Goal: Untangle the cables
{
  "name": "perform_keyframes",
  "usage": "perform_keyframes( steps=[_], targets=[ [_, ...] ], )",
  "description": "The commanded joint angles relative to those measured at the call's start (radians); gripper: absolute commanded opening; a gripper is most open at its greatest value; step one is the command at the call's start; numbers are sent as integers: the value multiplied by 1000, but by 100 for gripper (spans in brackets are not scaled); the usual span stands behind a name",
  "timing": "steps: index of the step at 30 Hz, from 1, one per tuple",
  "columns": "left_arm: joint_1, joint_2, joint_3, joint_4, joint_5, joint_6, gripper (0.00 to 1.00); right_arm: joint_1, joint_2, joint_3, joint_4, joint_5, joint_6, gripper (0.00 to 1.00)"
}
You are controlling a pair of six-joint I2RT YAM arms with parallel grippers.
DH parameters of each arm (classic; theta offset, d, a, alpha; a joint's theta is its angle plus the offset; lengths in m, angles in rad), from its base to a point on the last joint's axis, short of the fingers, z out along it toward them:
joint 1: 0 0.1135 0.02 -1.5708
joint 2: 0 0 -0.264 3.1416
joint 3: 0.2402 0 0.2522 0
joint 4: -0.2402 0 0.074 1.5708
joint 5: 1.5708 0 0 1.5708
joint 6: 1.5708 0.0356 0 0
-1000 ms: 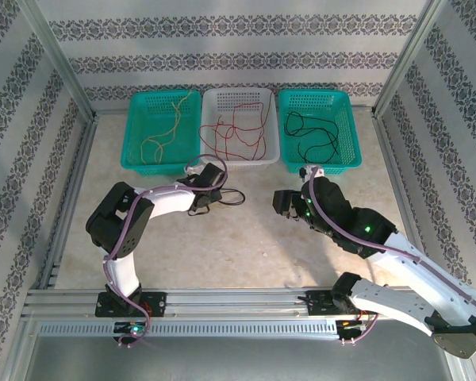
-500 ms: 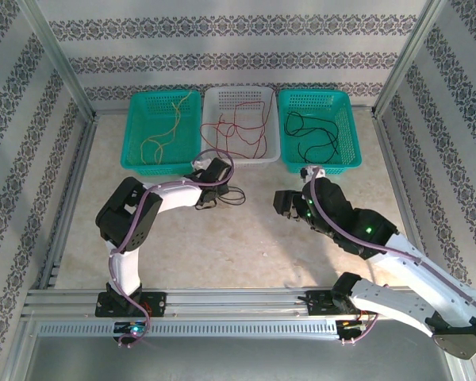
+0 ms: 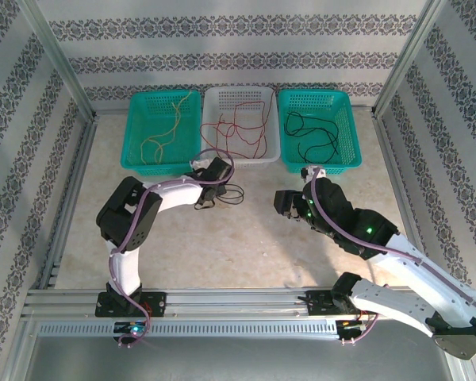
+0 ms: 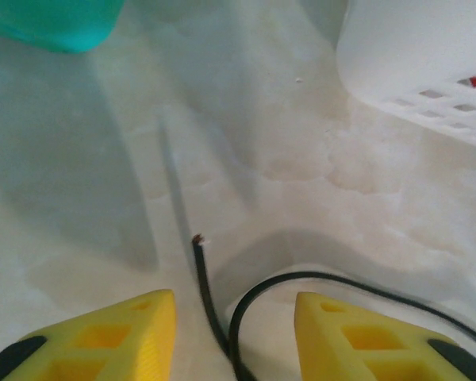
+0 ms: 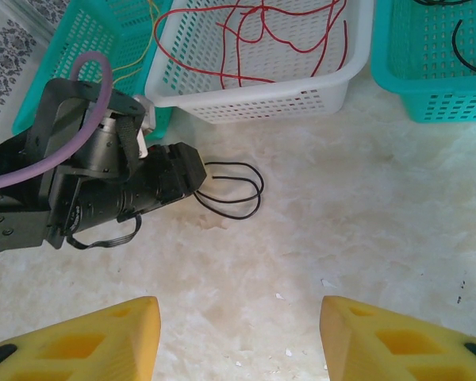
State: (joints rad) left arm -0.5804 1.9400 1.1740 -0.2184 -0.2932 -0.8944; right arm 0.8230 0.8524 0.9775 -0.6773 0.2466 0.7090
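Observation:
A loose black cable [image 3: 232,193] lies looped on the table in front of the white basket [image 3: 210,163]. My left gripper [image 3: 209,190] is low over its left end and open. In the left wrist view the cable's cut end and a loop [image 4: 213,305] lie between the yellow fingertips [image 4: 119,337], which do not touch them. My right gripper [image 3: 283,203] hovers open over bare table, right of the cable [image 5: 238,193]. Red cables [image 3: 238,127] lie in the white basket, yellow ones [image 3: 163,131] in the left teal basket [image 3: 132,151], and black ones [image 3: 313,131] in the right teal basket [image 3: 351,151].
The three baskets stand side by side along the back wall. Metal frame posts [image 3: 59,59] rise at both back corners, and a rail [image 3: 238,305] runs along the near edge. My left arm's purple hose [image 5: 87,71] arches over its wrist.
My left arm has swung its elbow to the right and brought its gripper slightly closer to the white basket, over the black cable's end. The right arm has held still.

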Motion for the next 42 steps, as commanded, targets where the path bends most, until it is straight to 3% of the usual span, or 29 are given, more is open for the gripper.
perform_keyframes(
  steps=[1,4,12,19,20,25,27,34,42],
  targets=[
    [16,47,46,-38,-11,23,39,13,-9,13,-17,19,3,56],
    [21,60,59,-51,-3,21,31,13,-12,18,-22,20,0,56],
    [-6,-15,-13,-30,48,78,0,13,-23,29,-25,34,-6,56],
    [-94,-206,-158,68,127,168,0,13,2,32,-20,31,-3,56],
    [-100,-220,-154,56,125,174,3,13,7,31,-16,28,-1,56],
    [-119,-182,-11,-47,125,276,39,13,22,33,-2,17,9,56],
    [-132,-136,57,-94,118,327,44,13,18,32,-4,18,13,56],
    [-137,30,225,-176,279,533,39,13,-28,19,-25,39,26,57],
    [-137,145,333,-302,311,566,37,13,-43,15,-31,46,30,56]
  ],
)
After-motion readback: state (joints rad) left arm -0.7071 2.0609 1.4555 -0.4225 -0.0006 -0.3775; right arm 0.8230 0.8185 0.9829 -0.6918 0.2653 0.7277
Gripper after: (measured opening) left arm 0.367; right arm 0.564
